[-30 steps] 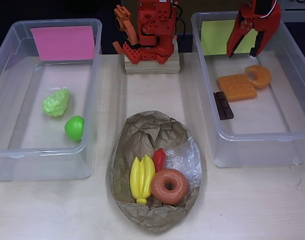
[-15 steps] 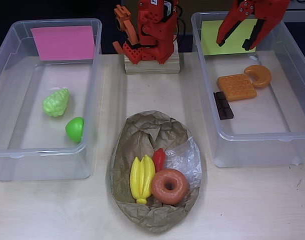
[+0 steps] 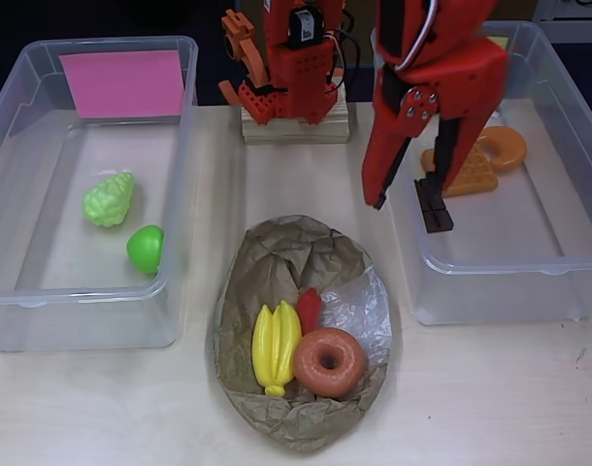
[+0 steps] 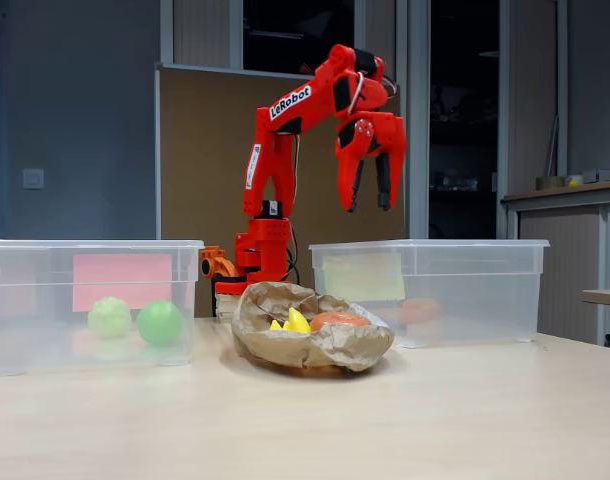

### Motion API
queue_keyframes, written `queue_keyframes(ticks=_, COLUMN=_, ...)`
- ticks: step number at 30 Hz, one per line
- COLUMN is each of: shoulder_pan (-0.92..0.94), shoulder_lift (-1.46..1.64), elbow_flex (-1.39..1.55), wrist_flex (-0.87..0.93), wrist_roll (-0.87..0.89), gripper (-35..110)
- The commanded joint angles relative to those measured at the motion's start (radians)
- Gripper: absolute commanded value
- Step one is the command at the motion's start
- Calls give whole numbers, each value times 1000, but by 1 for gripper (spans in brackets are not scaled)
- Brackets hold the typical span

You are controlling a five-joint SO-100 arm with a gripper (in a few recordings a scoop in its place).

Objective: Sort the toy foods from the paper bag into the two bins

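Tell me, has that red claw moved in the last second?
Yes. In the overhead view the claw has swung from over the yellow-green sheet toward the paper bag, crossing the bin's left wall.

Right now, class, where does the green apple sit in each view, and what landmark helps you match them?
Overhead view: the green apple lies in the left bin, near its right wall, below the grapes.
Fixed view: the green apple shows through the left bin's front wall, right of the grapes.
Shared landmark: the pink sheet.

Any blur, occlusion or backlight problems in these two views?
Overhead view: sharp and evenly lit, but the raised hand looms large, covering part of the waffle and chocolate bar. Fixed view: dim, dark background; bin walls haze their contents.
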Motion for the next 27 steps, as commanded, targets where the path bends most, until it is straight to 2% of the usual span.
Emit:
queue_keyframes(ticks=1, shoulder_pan=89, shoulder_lift=-23, elbow_flex=9, wrist_flex=-143, wrist_roll=-153, gripper=24)
queue_keyframes(ticks=6, shoulder_pan=173, shoulder_lift=-144, elbow_flex=17, wrist_flex=-268, wrist_roll=-201, gripper=26)
queue_keyframes(ticks=14, shoulder_pan=187, shoulder_lift=-331, elbow_flex=-58, wrist_flex=-302, wrist_roll=-207, gripper=42)
queue_keyframes(ticks=20, shoulder_pan=158, shoulder_lift=-465, elbow_flex=-172, wrist_flex=-290, wrist_roll=-198, gripper=52)
queue_keyframes(ticks=27, shoulder_pan=123, shoulder_lift=-615, elbow_flex=-377, wrist_flex=-235, wrist_roll=-140, gripper=53)
